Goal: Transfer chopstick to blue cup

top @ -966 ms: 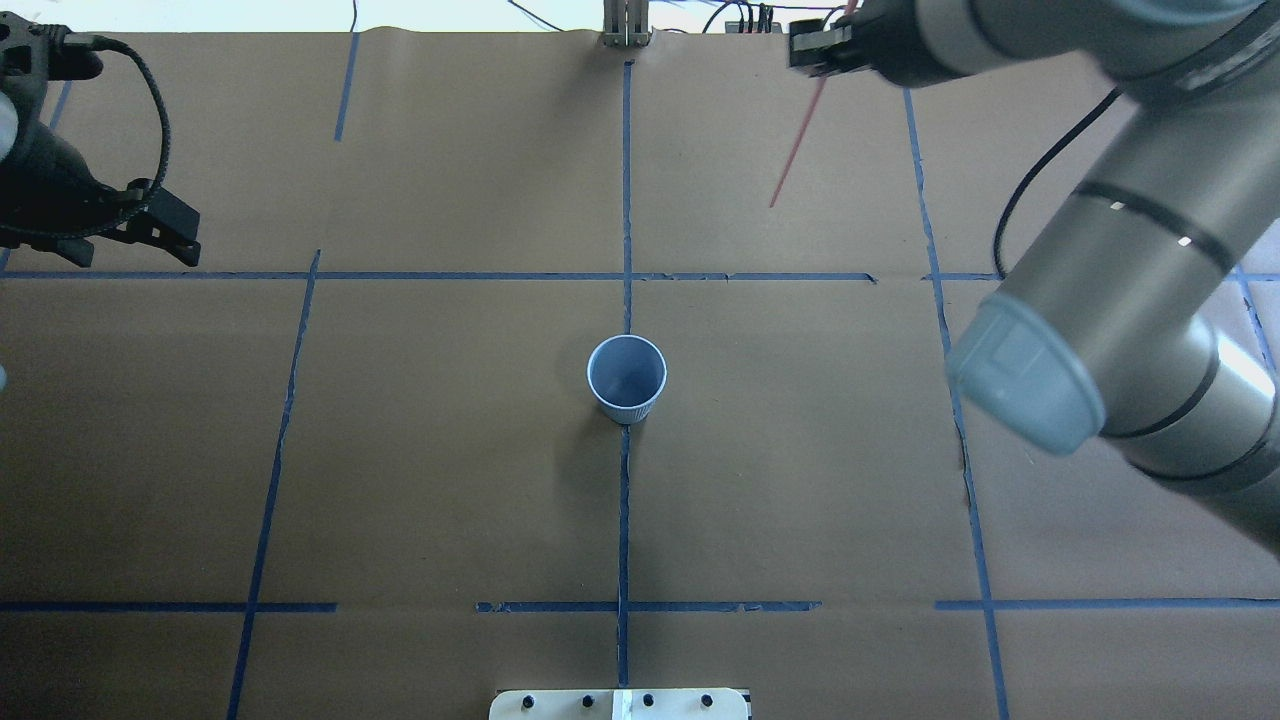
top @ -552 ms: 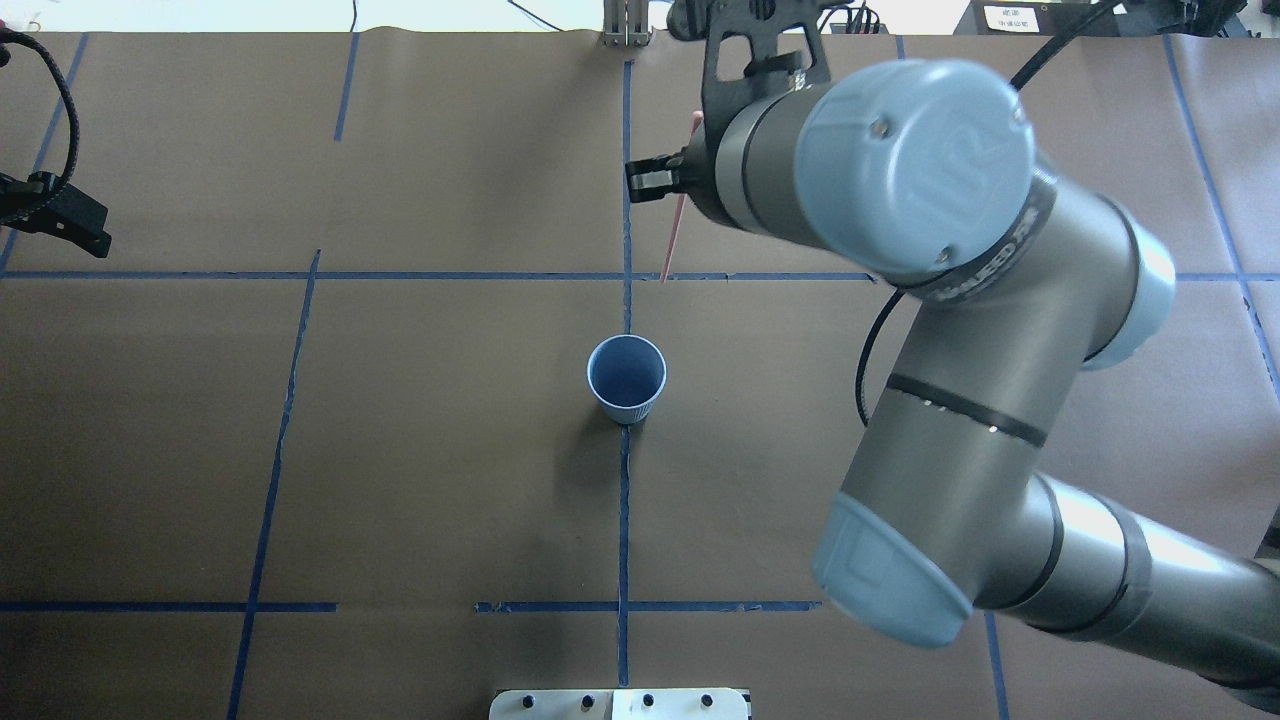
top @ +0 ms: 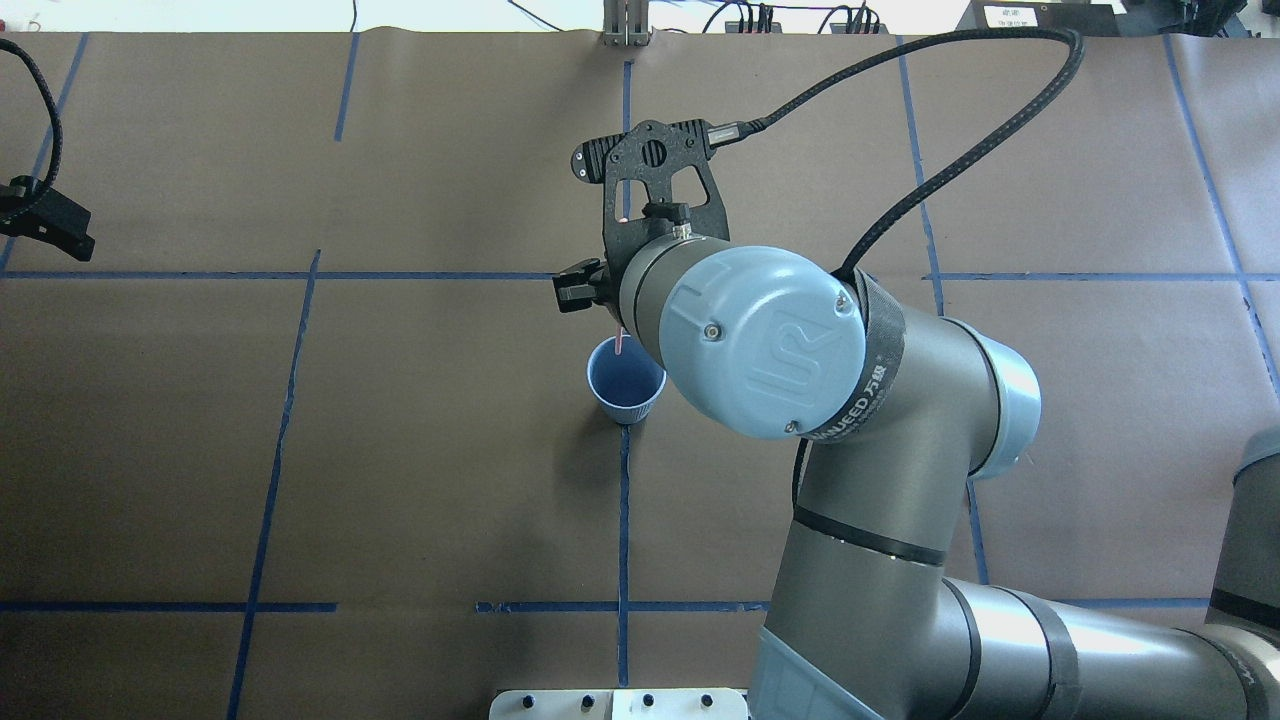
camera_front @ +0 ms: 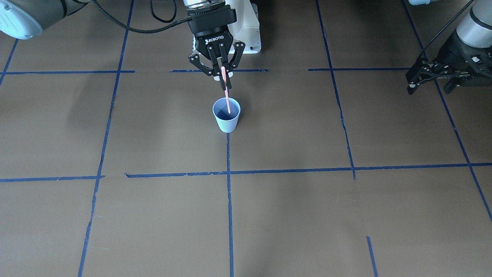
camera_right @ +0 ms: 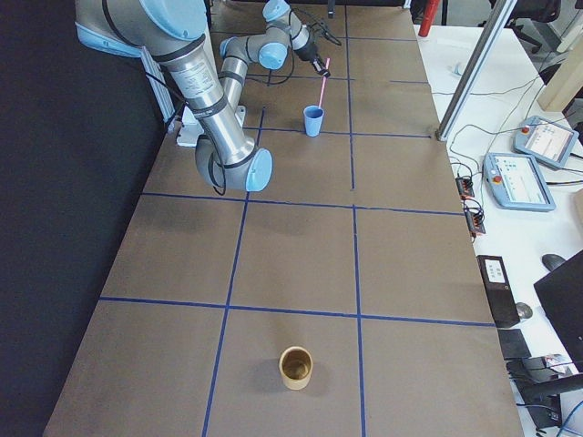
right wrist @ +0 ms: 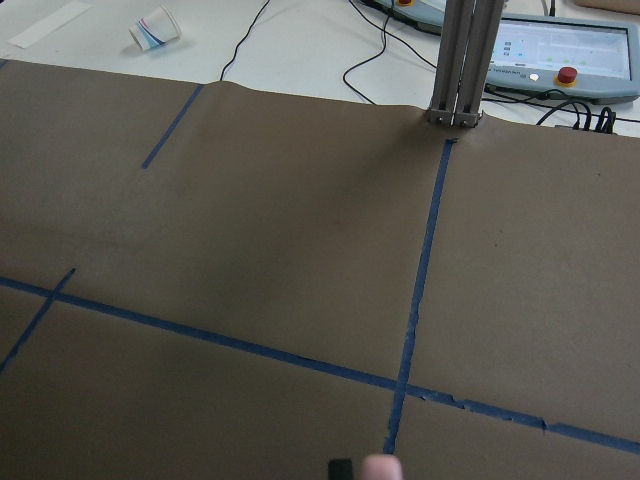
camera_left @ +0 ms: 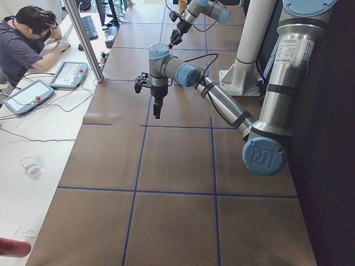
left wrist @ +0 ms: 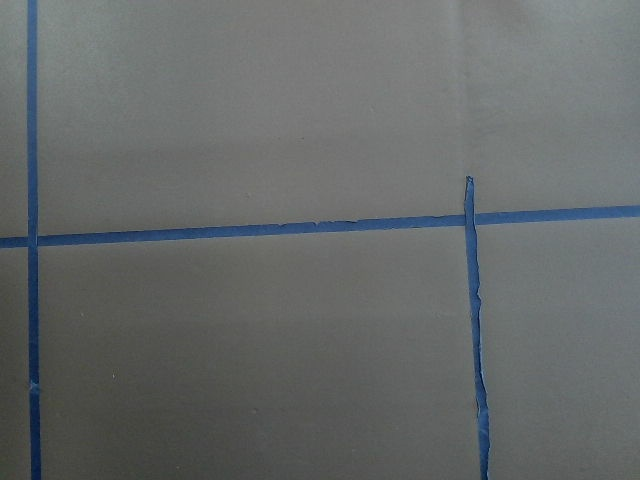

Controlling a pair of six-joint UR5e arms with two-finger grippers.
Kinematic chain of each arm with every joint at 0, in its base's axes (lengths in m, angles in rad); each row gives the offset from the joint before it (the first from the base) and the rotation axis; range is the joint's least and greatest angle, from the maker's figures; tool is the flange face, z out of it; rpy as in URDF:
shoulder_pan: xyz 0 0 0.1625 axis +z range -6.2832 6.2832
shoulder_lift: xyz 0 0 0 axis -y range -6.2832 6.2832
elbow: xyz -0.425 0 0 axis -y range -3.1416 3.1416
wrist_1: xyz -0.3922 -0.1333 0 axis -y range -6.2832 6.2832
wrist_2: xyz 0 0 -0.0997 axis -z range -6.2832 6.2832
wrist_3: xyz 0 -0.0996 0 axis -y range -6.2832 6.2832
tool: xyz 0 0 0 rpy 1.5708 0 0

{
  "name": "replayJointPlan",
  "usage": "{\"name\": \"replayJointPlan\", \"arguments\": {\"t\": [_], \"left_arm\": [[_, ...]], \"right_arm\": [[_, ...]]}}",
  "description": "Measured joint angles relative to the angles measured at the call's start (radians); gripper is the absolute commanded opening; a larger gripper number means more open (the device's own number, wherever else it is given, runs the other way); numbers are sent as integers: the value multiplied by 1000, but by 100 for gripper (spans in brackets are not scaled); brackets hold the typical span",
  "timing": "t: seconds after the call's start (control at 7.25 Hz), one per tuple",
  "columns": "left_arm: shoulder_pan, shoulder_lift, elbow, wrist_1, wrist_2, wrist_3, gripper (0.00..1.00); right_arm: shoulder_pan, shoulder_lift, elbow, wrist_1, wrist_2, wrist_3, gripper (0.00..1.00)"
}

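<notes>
Nearest in the exterior right view, a tan cup [camera_right: 295, 368] stands upright on the brown surface [camera_front: 153, 215], well apart from the right end effector [camera_front: 224, 81] and out toward that camera; farther along, a blue cup [camera_front: 226, 117] stands upright on a blue tape line [camera_front: 229, 192], right beneath that end effector; the end effector points down with its fingers drawn narrow, pinching a pink chopstick [camera_front: 227, 96] near its upper end; the chopstick hangs almost upright, slightly tilted, with its lower end at the cup's mouth; whether it reaches below the rim cannot be told; just behind the end effector, toward the robot, lies a white base plate [camera_front: 251, 36]; farthest off, the left end effector [camera_front: 428, 85] hangs over bare surface, well apart from cup and chopstick, its fingers spread wide with nothing between them; its wrist view shows only brown surface and crossing tape lines.
</notes>
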Motion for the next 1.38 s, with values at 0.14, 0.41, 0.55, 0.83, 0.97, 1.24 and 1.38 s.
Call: {"name": "replayJointPlan", "arguments": {"t": [0.14, 0.41, 0.55, 0.83, 0.97, 1.24, 1.38], "left_arm": [[-1, 0, 0, 0, 0, 0, 100], [-1, 0, -1, 0, 0, 0, 100], [-2, 0, 0, 0, 0, 0, 100], [-2, 0, 0, 0, 1, 0, 100], [-2, 0, 0, 0, 1, 0, 100], [-16, 4, 2, 0, 1, 9, 100], [-33, 5, 10, 1, 0, 36, 100]], "right_arm": [[-15, -5, -1, -3, -6, 2, 98], [-30, -9, -2, -4, -11, 15, 99], [-31, -10, 0, -4, -10, 18, 99], [-28, -10, 12, -4, -6, 18, 99], [-12, -10, 20, -9, 9, 16, 99], [111, -21, 25, -37, 190, 3, 99], [210, -50, 25, -43, 334, -36, 99]]}}
